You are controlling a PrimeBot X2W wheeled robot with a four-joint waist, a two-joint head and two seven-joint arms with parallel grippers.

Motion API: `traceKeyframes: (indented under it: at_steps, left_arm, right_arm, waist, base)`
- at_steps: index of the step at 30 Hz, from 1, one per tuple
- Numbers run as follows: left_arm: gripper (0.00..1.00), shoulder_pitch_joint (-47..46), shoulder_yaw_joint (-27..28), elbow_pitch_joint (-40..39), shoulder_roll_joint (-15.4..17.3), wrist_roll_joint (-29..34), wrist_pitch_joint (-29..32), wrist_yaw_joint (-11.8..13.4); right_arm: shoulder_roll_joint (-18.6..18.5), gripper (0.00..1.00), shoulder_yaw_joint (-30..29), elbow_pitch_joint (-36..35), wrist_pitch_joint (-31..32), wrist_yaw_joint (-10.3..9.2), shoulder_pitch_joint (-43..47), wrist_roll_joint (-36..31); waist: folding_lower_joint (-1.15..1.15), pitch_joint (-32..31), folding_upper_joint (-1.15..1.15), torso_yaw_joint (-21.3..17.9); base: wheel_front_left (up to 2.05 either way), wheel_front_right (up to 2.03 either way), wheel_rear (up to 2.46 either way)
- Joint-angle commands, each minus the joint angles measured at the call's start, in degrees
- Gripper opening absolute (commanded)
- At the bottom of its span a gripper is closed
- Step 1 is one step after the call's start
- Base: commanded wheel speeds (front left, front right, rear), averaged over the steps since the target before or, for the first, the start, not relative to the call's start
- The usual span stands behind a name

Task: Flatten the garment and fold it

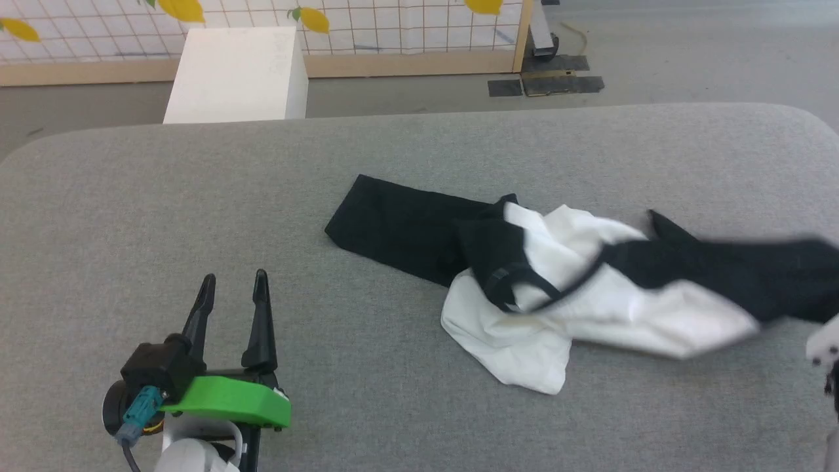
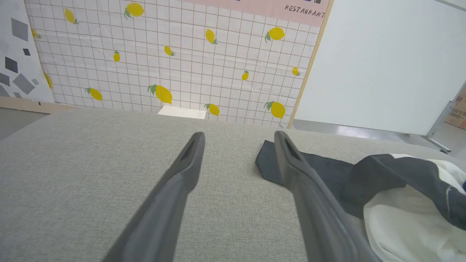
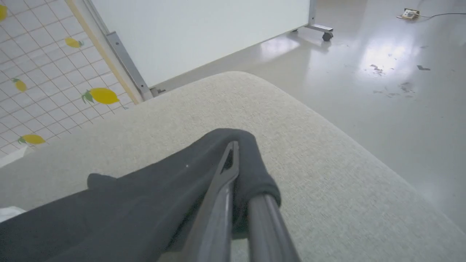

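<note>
Grey fabric table (image 1: 419, 151), lemon-print wall (image 2: 182, 54); left pincer (image 1: 234, 276) agape, empty; right pincer (image 3: 235, 158) clamps garment (image 1: 590, 308).

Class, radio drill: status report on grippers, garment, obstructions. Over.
Left gripper open, clear of garment. Right gripper shut on its black sleeve. Garment crumpled on grey table. Nothing blocking.

Black, white and grey, with lemons behind.
The garment (image 1: 590, 308) is white-bodied with black sleeves; the bench (image 1: 393, 151) is plain heathered grey. The left tool (image 1: 234, 280) is black-fingered with a bright green mount (image 1: 229, 400). The wall panel (image 2: 182, 62) is a white grid dotted with yellow, green-leafed lemons.
</note>
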Motion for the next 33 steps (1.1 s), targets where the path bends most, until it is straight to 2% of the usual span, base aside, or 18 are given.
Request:
traceKeyframes:
  at_steps: [1,2,3,4,5,9,13,16,20,25,31,33]
  left_arm:
    - [1.00,0.9,-0.2,0.1,-0.2,-0.2,-0.2,-0.3]
    - [1.00,0.9,-0.3,0.1,-0.2,-0.2,-0.2,-0.3]
    - [1.00,1.0,-0.4,0.2,-0.2,-0.2,-0.2,-0.3]
    - [1.00,1.0,-0.5,0.2,-0.2,-0.2,-0.2,-0.3]
    - [1.00,1.0,-0.5,0.3,-0.2,-0.2,-0.2,-0.3]
    - [1.00,0.7,-1.1,0.7,-0.2,-0.5,-0.2,-0.4]
    - [1.00,-0.3,-2.0,1.0,-0.2,-1.0,-0.2,-0.6]
    - [1.00,-2.7,-3.5,1.5,-0.2,-1.5,-0.2,-0.8]
    - [1.00,-7.9,-8.2,4.6,-0.2,-4.0,1.8,-1.0]
    - [1.00,-16.5,-16.6,8.9,-0.2,-13.2,11.3,-0.6]
    - [1.00,-26.0,-24.3,15.6,-0.2,-22.8,25.3,4.9]
    - [1.00,-28.6,-26.3,17.7,-0.2,-24.1,29.2,7.0]
  right_arm:
    - [2.1,0.00,-1.3,-2.1,2.3,-0.08,1.7,-1.2]
    - [2.9,0.00,-1.7,-3.4,4.2,-0.08,2.9,-1.7]
    - [3.6,0.34,-1.5,-4.9,6.5,-0.08,4.2,-1.3]
    - [4.0,0.53,-0.7,-5.9,8.1,-0.08,5.2,-0.6]
    - [4.2,1.00,0.8,-7.1,10.2,-0.08,6.7,0.8]
    - [4.3,1.00,10.7,-10.7,15.7,-0.08,13.1,9.6]
    - [4.3,1.00,19.5,-20.8,18.0,-0.08,19.5,12.7]
    - [4.3,1.00,24.3,-30.6,16.0,-0.08,22.7,11.2]
    - [4.3,1.00,30.2,-41.2,8.6,-0.08,24.4,6.7]
    - [4.3,1.00,35.1,-42.2,1.5,-0.08,23.8,4.6]
    - [4.3,1.00,38.6,-39.7,-0.8,-0.08,22.0,6.0]
    - [4.3,1.00,39.2,-39.1,-1.1,-0.08,21.6,6.2]
  waist:
    - [0.00,-0.3,0.00,-0.5]
    - [0.00,-0.3,0.00,-0.7]
    - [0.00,-0.3,0.00,-0.9]
    - [0.00,-0.3,0.00,-1.0]
    - [0.00,-0.3,0.00,-1.2]
    - [0.00,-0.1,0.00,-1.7]
    - [0.00,0.8,0.00,-2.7]
    - [0.00,2.1,0.00,-3.7]
    - [0.00,4.1,0.00,-5.8]
    - [0.00,5.8,0.00,-7.2]
    - [0.00,7.2,0.00,-8.8]
    - [0.00,7.6,0.00,-9.2]
  base:
    - [0.00,0.00,0.00]
    - [0.00,0.00,0.00]
    - [0.00,0.00,0.00]
    - [0.00,0.00,0.00]
    - [0.00,0.00,0.00]
    - [0.00,0.00,0.00]
    - [0.00,0.00,0.00]
    - [0.00,0.00,0.00]
    - [0.00,0.00,0.00]
    - [0.00,0.00,0.00]
    - [0.00,0.00,0.00]
    - [0.00,0.00,0.00]
